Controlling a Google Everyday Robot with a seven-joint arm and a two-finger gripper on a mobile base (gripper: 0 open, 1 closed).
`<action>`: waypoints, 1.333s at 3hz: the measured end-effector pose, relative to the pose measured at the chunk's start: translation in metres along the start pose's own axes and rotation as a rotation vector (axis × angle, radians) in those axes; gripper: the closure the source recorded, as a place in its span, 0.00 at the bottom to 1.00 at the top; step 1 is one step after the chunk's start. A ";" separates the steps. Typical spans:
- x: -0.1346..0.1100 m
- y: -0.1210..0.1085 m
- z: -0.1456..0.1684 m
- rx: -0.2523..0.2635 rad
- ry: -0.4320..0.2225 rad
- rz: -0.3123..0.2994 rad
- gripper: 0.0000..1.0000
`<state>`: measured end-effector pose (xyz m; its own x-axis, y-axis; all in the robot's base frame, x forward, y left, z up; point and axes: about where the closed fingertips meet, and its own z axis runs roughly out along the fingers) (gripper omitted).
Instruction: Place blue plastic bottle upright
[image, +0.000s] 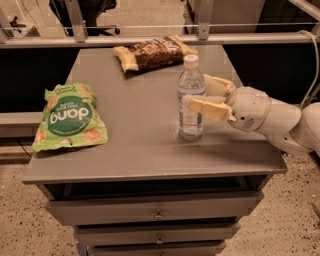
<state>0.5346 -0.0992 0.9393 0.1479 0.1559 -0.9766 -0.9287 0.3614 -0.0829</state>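
The blue plastic bottle (191, 102), clear with a white cap and a pale label, stands upright on the grey table (140, 140), right of the middle. My gripper (200, 93) reaches in from the right at the height of the bottle's label. Its cream fingers (212, 109) stand on either side of the bottle's right half, one in front and one behind. The jaws look open, loosely around the bottle rather than pressed on it.
A green snack bag (70, 117) lies at the table's left. A brown snack bag (152, 52) lies at the back middle. A metal rail (150, 39) runs behind the table. Drawers (157, 210) are below the front edge.
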 end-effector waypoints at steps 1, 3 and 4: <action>0.003 0.005 -0.007 -0.001 0.010 -0.002 0.00; -0.035 -0.005 -0.062 0.056 0.151 -0.062 0.00; -0.093 -0.016 -0.117 0.113 0.246 -0.084 0.00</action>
<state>0.4961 -0.2268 1.0078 0.1229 -0.1015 -0.9872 -0.8708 0.4661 -0.1563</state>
